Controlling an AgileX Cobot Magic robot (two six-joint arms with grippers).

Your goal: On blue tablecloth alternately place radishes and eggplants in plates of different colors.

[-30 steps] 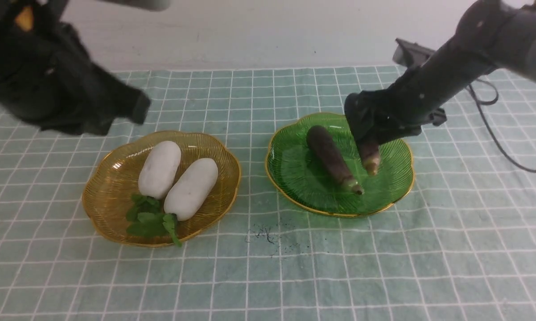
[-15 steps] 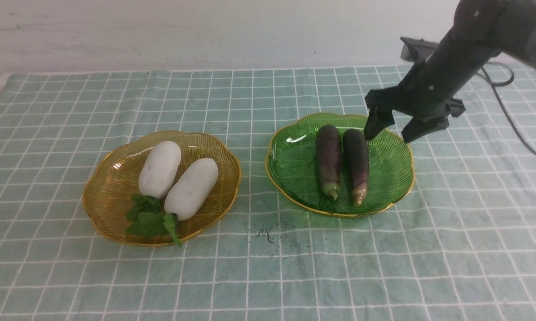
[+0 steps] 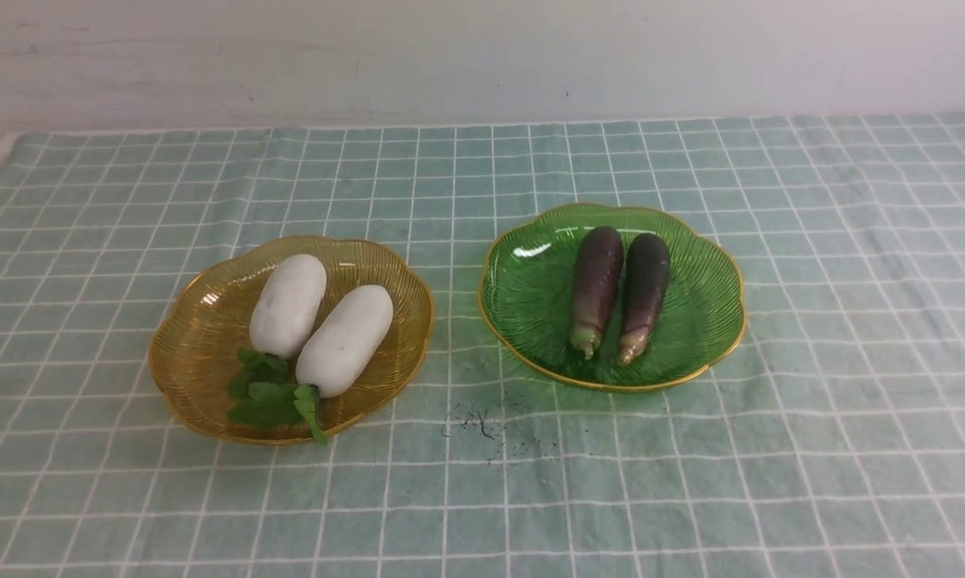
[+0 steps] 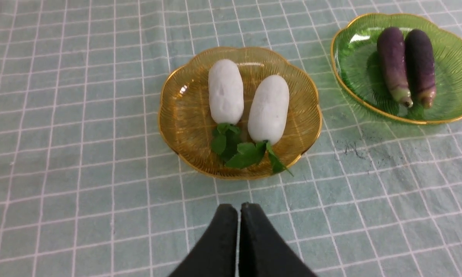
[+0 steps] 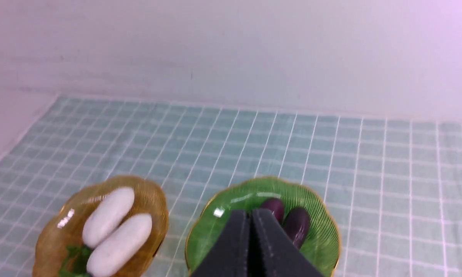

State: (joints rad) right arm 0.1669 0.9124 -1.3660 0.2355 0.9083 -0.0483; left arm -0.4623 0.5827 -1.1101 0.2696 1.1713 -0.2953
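Note:
Two white radishes (image 3: 287,305) (image 3: 344,339) lie side by side in the amber plate (image 3: 185,337), their green leaves toward me. Two dark purple eggplants (image 3: 596,287) (image 3: 643,294) lie parallel in the green plate (image 3: 707,313). Both plates stand on the blue tablecloth (image 3: 482,498). Neither arm shows in the front view. The left wrist view shows my left gripper (image 4: 238,209) shut and empty above the cloth, short of the amber plate (image 4: 185,127). The right wrist view shows my right gripper (image 5: 250,215) shut and empty, well above the green plate (image 5: 323,238), its fingers hiding part of one eggplant (image 5: 274,207).
A small dark smudge (image 3: 478,421) marks the cloth between the plates, nearer me. A pale wall (image 3: 482,56) rises behind the cloth's far edge. The cloth's left corner (image 3: 1,152) ends at a bare white surface.
The right arm let go of the second eggplant, which now lies beside the first, then drew back out of the front view and shut. The left arm also left the front view.

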